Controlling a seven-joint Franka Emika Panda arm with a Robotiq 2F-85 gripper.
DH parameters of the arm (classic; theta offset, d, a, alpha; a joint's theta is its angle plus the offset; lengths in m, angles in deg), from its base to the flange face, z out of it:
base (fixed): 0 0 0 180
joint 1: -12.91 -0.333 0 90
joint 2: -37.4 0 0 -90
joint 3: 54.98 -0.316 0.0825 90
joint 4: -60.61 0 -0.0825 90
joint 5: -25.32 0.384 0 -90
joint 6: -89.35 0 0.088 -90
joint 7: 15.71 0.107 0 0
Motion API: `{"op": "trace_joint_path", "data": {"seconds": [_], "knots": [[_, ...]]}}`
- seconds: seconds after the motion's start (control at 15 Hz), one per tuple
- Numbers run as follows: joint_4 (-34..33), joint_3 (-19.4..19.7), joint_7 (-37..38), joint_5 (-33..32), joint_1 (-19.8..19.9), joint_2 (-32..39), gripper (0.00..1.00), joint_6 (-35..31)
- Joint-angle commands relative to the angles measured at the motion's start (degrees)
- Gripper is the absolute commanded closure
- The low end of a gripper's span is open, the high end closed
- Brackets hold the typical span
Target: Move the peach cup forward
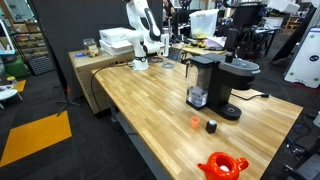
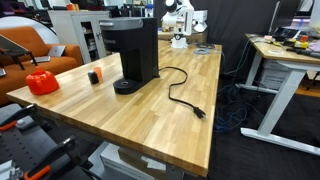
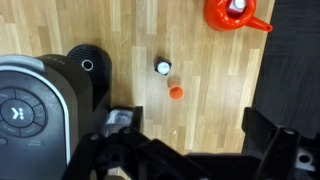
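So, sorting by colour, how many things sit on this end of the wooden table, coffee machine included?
Black: 2 (coffee maker, small cylinder)
Red: 1 (round item)
Orange-peach: 1 (peach cup)
Total: 4

In the wrist view we lose the coffee maker past the left edge and the pincer body past the bottom.

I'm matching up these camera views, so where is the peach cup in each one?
Exterior view: peach cup, below centre, in front of the coffee maker.
Exterior view: peach cup at left, beside the coffee maker.
Wrist view: peach cup near centre.
Shared landmark: the coffee maker.
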Motion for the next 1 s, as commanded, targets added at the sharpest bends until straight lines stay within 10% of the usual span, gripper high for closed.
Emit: {"op": "trace_joint_path", "data": {"seconds": [0.0, 0.93], "knots": [[-4.4, -2.0, 1.8, -5.0, -1.3, 4.7, 0.00, -2.0], [-6.0, -3.2, 2.6, -7.8, -4.4, 9.6, 0.00, -2.6]]}}
